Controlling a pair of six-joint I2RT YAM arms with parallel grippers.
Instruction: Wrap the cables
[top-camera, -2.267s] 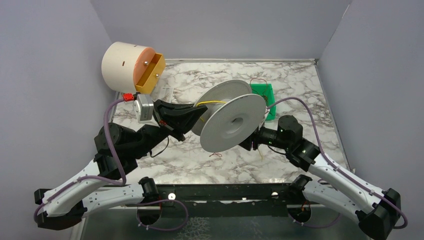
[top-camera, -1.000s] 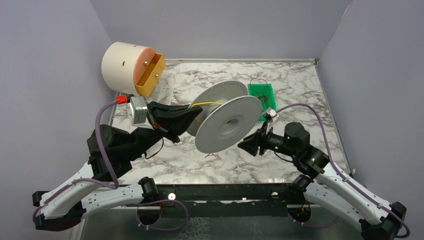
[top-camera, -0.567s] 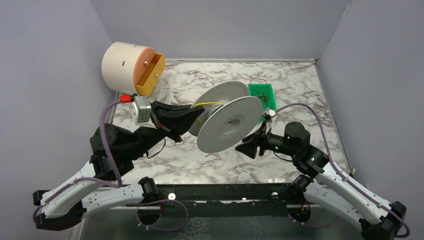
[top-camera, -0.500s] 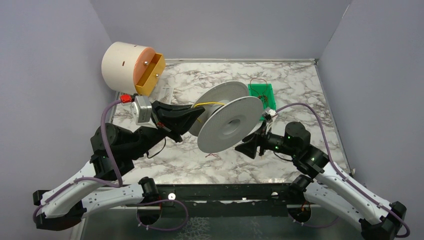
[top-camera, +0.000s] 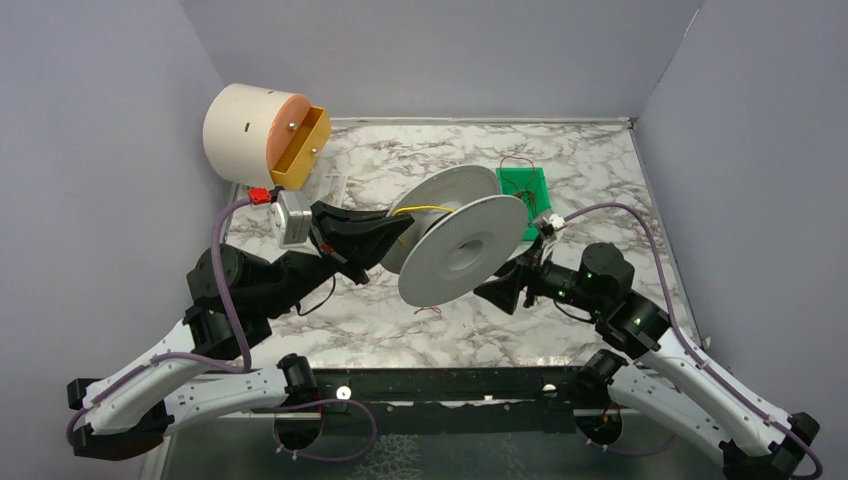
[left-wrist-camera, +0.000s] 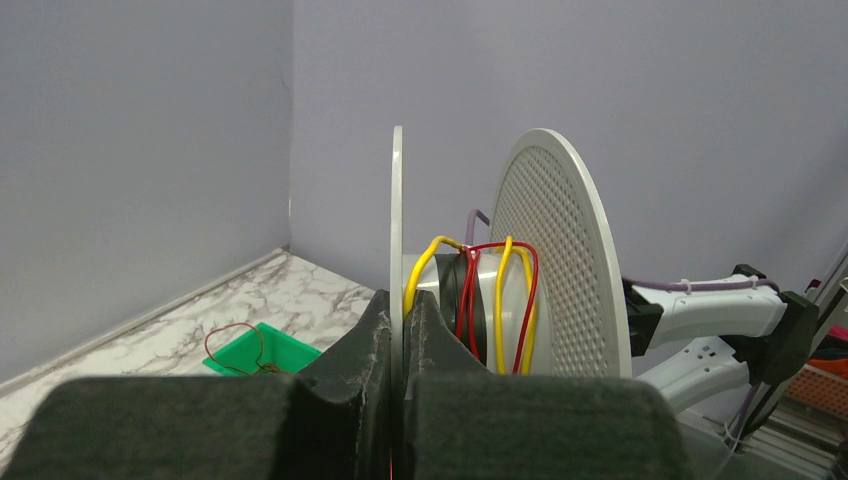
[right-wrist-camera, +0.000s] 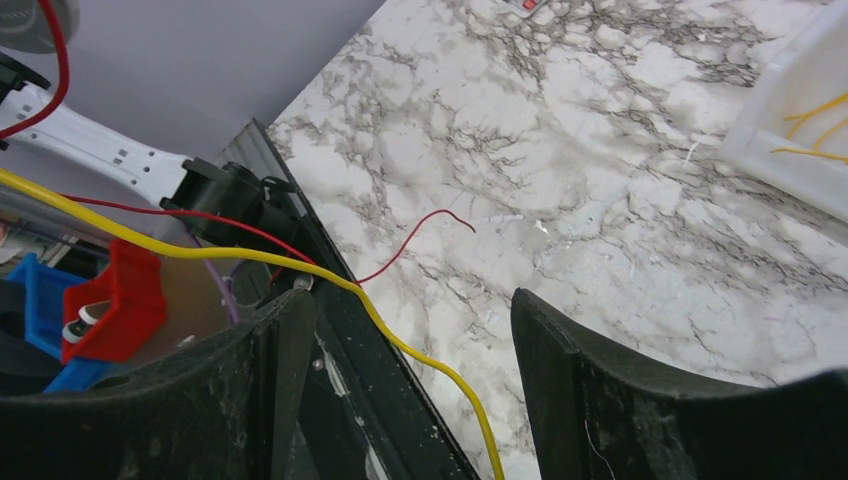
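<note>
A white spool (top-camera: 462, 248) hangs tilted above the table, with my left gripper (top-camera: 395, 232) shut on the rim of its far flange (left-wrist-camera: 397, 200). In the left wrist view the left gripper (left-wrist-camera: 398, 300) pinches that thin disc. Yellow cables (left-wrist-camera: 502, 300) and red cables (left-wrist-camera: 470, 290) loop loosely round the hub. My right gripper (top-camera: 497, 292) sits just right of the spool's lower edge. In its own view the right gripper (right-wrist-camera: 410, 300) is open, and a yellow cable (right-wrist-camera: 410, 351) runs freely between the fingers without being gripped. A loose red cable (right-wrist-camera: 398, 247) hangs from the spool.
A green tray (top-camera: 524, 186) with a dark red-brown wire stands behind the spool. A white cylinder (top-camera: 255, 130) with an open yellow drawer (top-camera: 303, 150) sits at the back left. A white tray (right-wrist-camera: 800, 110) holds yellow wires. A red wire's end hangs below the spool.
The right gripper's jaws have spread wider and its arm has shifted slightly to the right. The left arm has held the spool in place, still gripping the flange.
</note>
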